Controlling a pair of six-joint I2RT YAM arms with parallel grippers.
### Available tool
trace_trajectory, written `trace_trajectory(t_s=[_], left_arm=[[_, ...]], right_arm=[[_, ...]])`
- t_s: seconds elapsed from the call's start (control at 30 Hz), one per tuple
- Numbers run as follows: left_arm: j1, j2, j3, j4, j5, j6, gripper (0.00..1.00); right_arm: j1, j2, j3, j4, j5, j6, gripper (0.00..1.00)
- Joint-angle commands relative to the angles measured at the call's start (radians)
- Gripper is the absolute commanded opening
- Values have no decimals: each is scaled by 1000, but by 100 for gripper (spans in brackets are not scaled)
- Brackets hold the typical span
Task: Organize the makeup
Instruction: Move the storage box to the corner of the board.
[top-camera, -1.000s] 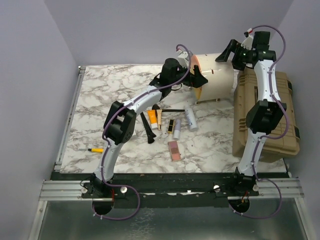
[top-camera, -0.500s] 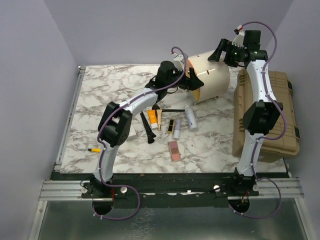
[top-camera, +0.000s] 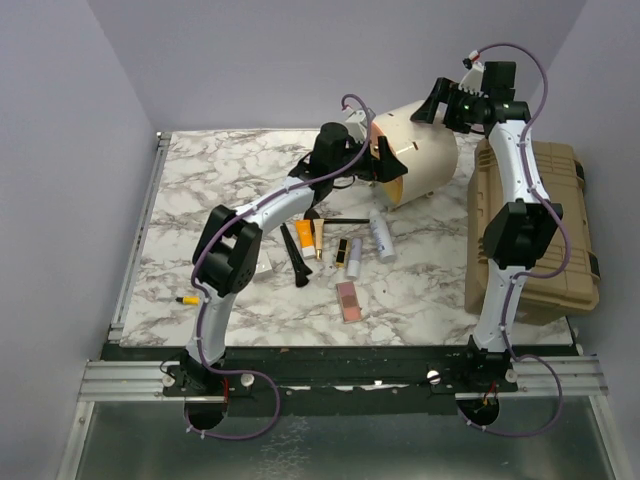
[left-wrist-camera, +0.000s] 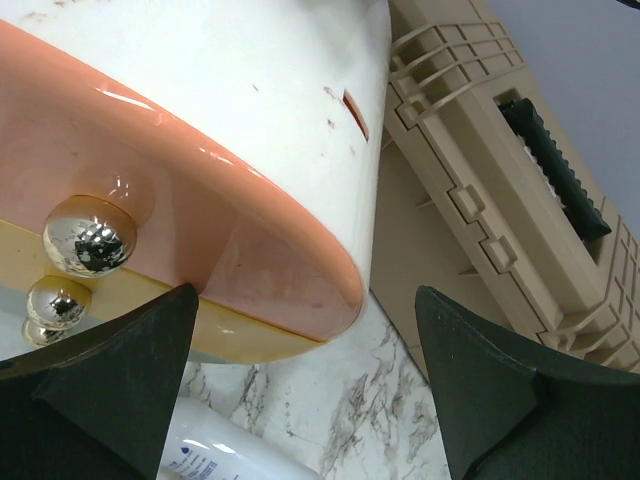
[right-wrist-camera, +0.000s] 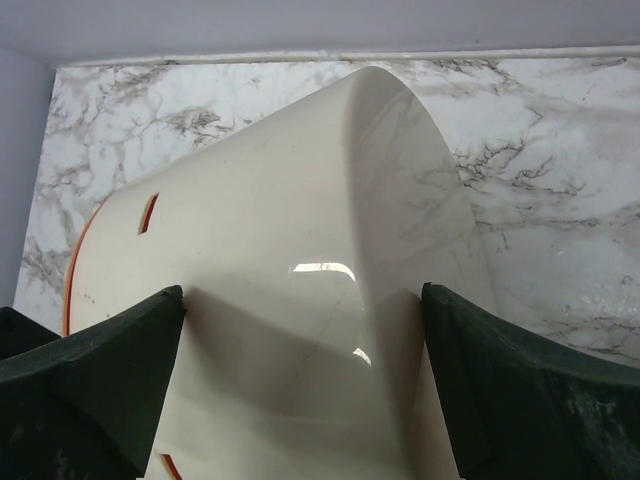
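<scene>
your left gripper (left-wrist-camera: 305, 300) and right gripper (right-wrist-camera: 300, 300) are standing open, empty. the white tube (left-wrist-camera: 215, 455) below the left jaws is seeming light and slippery; pinch its middle.

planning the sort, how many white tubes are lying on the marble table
2: a fat white tube just in front of the cream case, and a slimmer silver-white tube beside it, to its left. The left arm may hide others.

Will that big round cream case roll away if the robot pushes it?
Probably not: the cream case stands on small feet, so a shove may slide or turn it. Its surface shows glossy glare, so it is likely slippery. It looks like a hard shell, probably stiff.
</scene>
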Motion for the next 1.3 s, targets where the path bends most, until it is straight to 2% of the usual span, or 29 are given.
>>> trace_trajectory(t_s=[0.0,0.13,0.3,0.5,0.67,0.97,1.13,1.27], left_arm=[[-60,-72,-47,48,52,4,91],[-68,-107,-111,49,42,6,91],[-78,-163,-175,49,23,12,91],[-84,-238,-234,48,18,-4,91],[-99,-281,-273,47,20,12,92],[-137,-332,-354,47,8,18,92],[-138,-352,-366,-14,-14,69,93],[-137,-404,-358,-88,-30,140,94]], right_arm=[[109,80,-61,-206,-107,-30,100],[119,88,-63,-201,-129,-46,100],[142,90,-72,-200,-225,-67,100],[182,121,-39,-241,-235,-108,100],[229,152,-3,-297,-180,-154,100],[234,136,-14,-278,-210,-170,100],[234,132,224,-313,60,-184,100],[234,-16,90,-152,226,-211,100]])
